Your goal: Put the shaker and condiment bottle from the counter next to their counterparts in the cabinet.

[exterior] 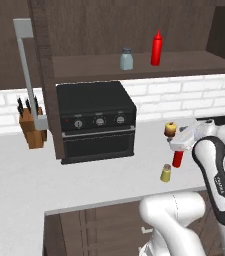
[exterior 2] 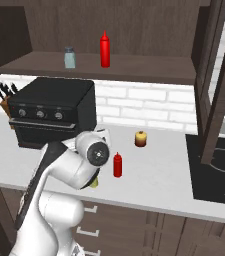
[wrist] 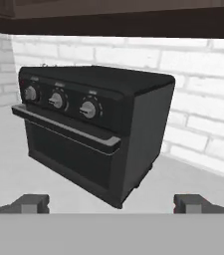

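The small yellow shaker [exterior: 165,173] stands on the counter [exterior: 24,175] near its front edge. In the right base view my arm covers most of the shaker [exterior 2: 95,183]. The red condiment bottle [exterior: 178,159] [exterior 2: 117,165] stands upright just right of it, partly behind my hand. My gripper [wrist: 112,204] hovers above both, open and holding nothing, and faces a black toaster oven [wrist: 91,129]. In the cabinet [exterior: 84,25], the counterparts stand on the open shelf: a pale blue-grey shaker [exterior: 126,59] [exterior 2: 70,57] and a taller red bottle [exterior: 156,48] [exterior 2: 104,49].
The toaster oven [exterior: 96,121] sits under the shelf, with a knife block [exterior: 33,125] to its left. The open cabinet door's grey bar handle [exterior: 26,75] hangs above the block. A round yellow-and-red lump [exterior: 170,129] [exterior 2: 141,138] lies behind the bottle. A cooktop [exterior 2: 219,165] lies far right.
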Available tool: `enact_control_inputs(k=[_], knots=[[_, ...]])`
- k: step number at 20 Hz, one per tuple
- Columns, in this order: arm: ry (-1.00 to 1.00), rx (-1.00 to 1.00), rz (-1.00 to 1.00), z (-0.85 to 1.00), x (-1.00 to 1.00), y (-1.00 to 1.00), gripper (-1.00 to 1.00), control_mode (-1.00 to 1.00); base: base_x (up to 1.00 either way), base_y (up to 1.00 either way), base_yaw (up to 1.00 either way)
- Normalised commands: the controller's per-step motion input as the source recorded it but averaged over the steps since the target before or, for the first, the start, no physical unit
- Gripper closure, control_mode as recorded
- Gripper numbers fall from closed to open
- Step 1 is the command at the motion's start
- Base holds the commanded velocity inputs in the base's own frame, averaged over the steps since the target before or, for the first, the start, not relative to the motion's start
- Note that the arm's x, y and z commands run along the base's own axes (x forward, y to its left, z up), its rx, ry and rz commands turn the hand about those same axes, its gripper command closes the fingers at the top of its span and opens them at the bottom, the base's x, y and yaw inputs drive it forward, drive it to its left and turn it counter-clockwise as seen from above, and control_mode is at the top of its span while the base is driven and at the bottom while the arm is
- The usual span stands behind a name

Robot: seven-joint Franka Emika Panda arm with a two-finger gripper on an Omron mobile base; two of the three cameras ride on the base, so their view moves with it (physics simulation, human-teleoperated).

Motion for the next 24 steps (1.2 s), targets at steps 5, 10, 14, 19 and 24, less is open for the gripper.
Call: enact_control_inputs(k=[5,10,14,19,24], knots=[[-0.22,0.09,0.26,0.00,0.00,-0.30,-1.00,-1.00,0.00,0.00,0.00],[-0.21,0.06,0.21,-0.07,0.00,-0.50,-1.00,-1.00,0.00,0.00,0.00],[-0.23,0.04,0.18,-0.10,0.00,-0.44,-1.00,-1.00,0.00,0.00,0.00],[-0.04,0.07,0.02,-0.01,0.04,-0.38,-1.00,-1.00,0.00,0.00,0.00],[0.00,0.06,0.00,0.00,0.04,-0.32,-1.00,-1.00,0.00,0.00,0.00]])
